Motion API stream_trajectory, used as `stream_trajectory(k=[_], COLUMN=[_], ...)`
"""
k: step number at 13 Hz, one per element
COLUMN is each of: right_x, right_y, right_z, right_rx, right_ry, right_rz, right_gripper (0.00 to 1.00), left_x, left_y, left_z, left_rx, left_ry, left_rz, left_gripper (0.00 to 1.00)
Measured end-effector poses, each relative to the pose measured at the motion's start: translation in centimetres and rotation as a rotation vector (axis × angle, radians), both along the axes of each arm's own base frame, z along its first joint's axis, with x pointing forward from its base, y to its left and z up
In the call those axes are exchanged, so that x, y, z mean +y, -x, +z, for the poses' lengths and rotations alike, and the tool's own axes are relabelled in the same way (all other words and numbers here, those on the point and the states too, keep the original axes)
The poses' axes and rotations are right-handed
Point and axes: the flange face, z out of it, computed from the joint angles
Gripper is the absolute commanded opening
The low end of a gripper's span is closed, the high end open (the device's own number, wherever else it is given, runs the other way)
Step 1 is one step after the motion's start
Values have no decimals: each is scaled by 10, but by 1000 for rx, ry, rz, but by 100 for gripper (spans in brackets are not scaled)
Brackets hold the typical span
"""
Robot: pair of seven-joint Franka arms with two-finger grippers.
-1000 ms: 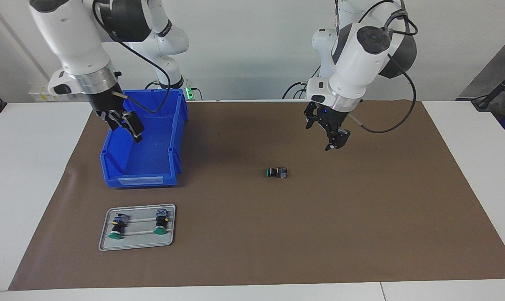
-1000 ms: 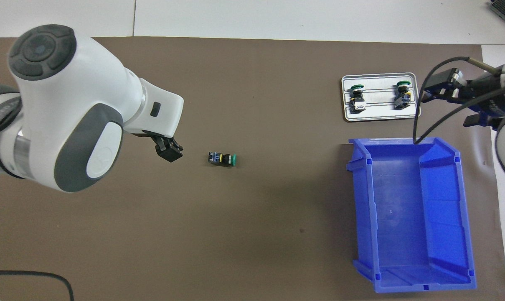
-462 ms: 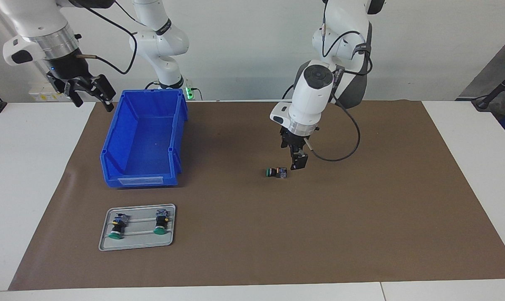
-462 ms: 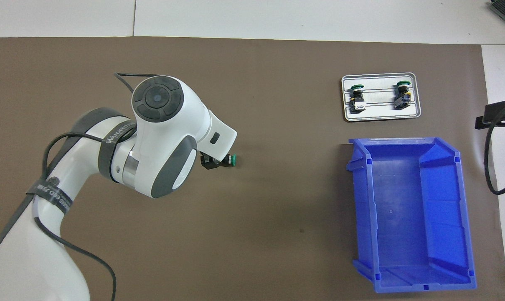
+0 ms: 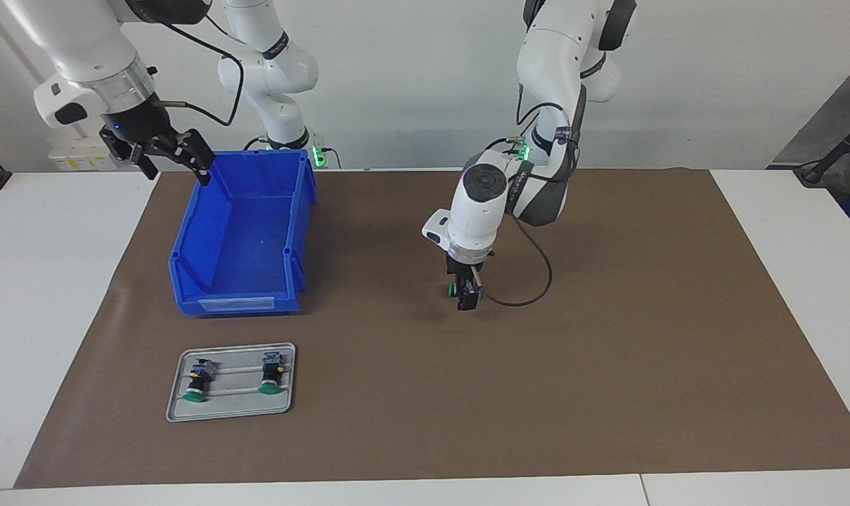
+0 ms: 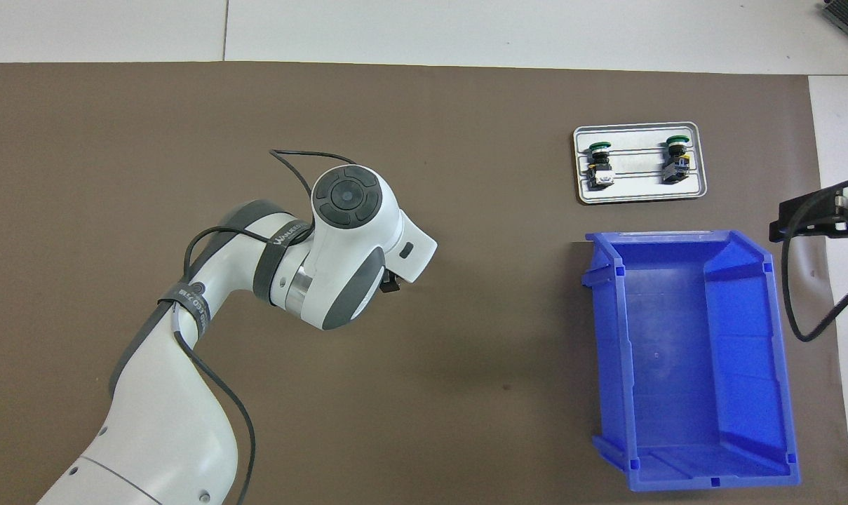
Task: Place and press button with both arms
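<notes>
In the facing view, the left gripper (image 5: pixel 464 295) is still a little above the brown mat (image 5: pixel 607 351), its fingers spread and coming down over the button (image 5: pixel 455 289). Only the green cap of the button shows, at the side of the fingers toward the right arm's end of the table; whether the fingers touch it cannot be told. The right gripper (image 5: pixel 171 151) hangs in the air, fingers spread and holding nothing, over the edge of the blue bin (image 5: pixel 242 239) farthest from the robots. A grey tray (image 5: pixel 231 381) with two more buttons lies well apart from both grippers, farther from the robots than the bin.

In the overhead view, the left arm's wrist covers the button completely, and only a dark tip of the left gripper (image 6: pixel 390 284) shows. The right gripper (image 6: pixel 813 216) shows at the picture's edge, beside the bin (image 6: pixel 683 365).
</notes>
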Motion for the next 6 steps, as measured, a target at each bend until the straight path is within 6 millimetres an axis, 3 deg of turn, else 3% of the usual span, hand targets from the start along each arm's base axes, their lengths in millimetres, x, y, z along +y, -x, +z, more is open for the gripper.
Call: stream_trajectory(k=[6], right_x=[-1], right_y=[5], right_z=[-1], right_rx=[-4], right_ry=[1], right_rz=[56], right_gripper=[100], left_x=[0], left_y=[21], left_z=[-37], left_rx=[16], left_ry=[-18], left_rz=[-6], left_gripper=[90])
